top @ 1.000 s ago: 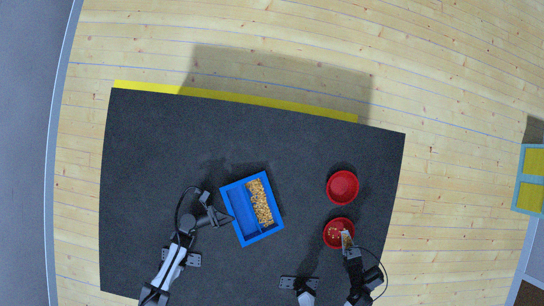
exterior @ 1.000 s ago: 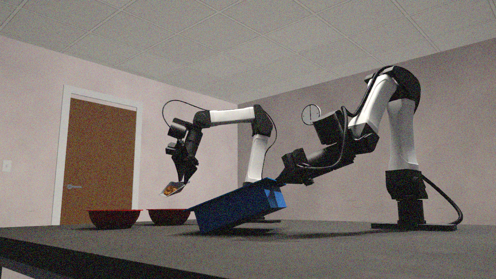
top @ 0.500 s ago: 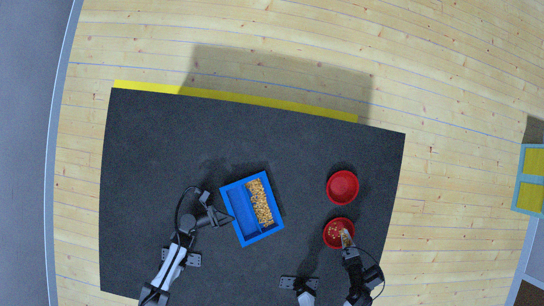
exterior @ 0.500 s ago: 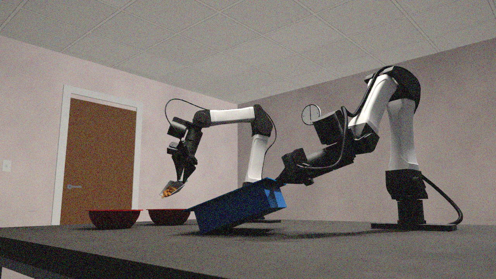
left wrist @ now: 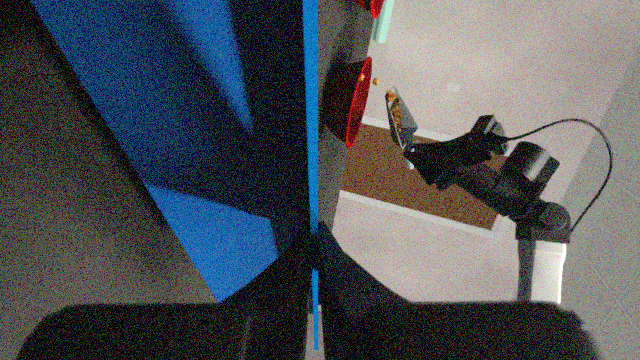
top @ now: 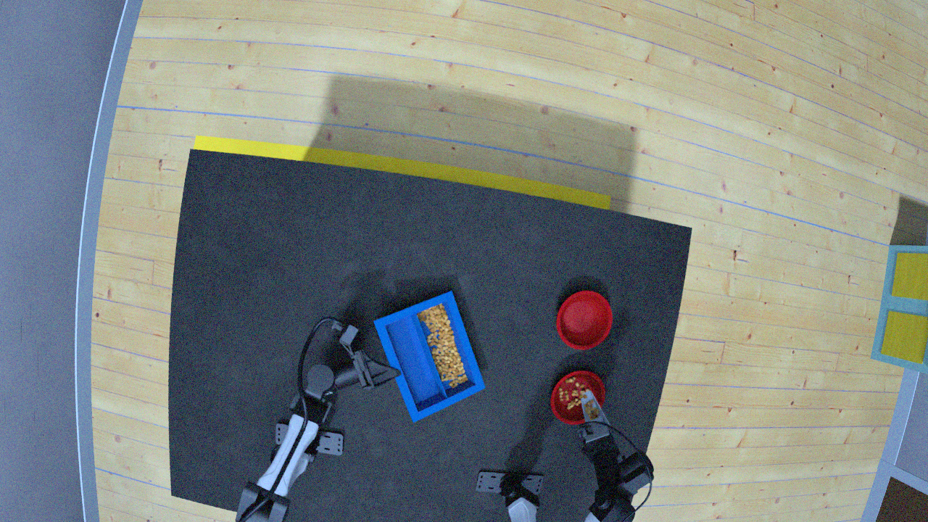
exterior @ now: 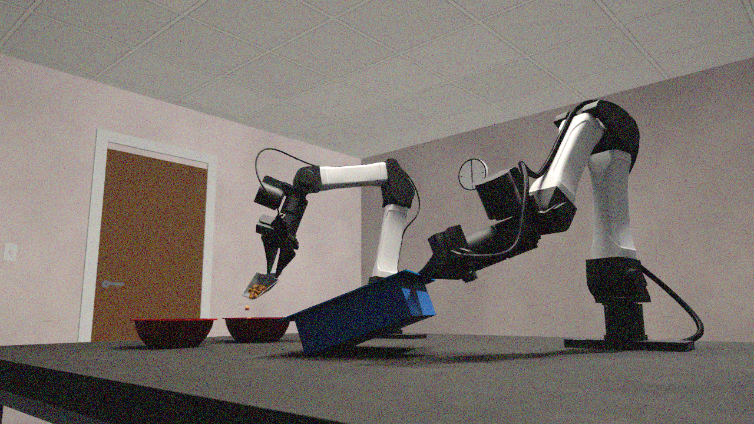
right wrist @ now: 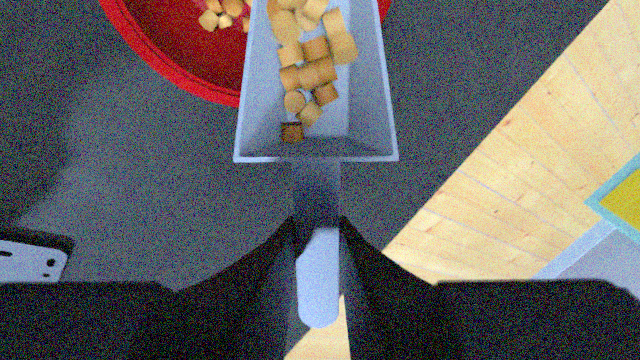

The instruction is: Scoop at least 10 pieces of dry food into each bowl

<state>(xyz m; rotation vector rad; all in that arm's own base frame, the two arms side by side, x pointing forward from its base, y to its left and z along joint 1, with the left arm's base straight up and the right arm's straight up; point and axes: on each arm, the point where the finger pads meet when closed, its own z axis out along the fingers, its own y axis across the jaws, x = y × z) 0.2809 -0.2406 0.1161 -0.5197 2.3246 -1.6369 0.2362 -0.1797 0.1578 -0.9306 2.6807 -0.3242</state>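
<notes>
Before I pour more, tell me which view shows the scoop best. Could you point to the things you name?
Right wrist: scoop (top: 594, 425) (exterior: 267, 281) (left wrist: 408, 120) (right wrist: 367, 120) seen from above, near, but its tip is cut off. Top: small, over a bowl (top: 554, 409). Exterior and left wrist: tilted, side-on.

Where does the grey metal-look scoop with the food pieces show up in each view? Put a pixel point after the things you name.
Top: lower right, over the nearer-to-arms red round bowl (top: 562, 409) (exterior: 256, 330) (left wrist: 358, 111) (right wrist: 165, 65).
Exterior: left of centre, above that bowl, below the right gripper (top: 595, 433) (exterior: 271, 273) (left wrist: 406, 148) (right wrist: 317, 221).
Left wrist: upper right, beside the bowl.
Right wrist: top centre, overlapping the bowl.
Shared landmark: that red bowl.
</notes>
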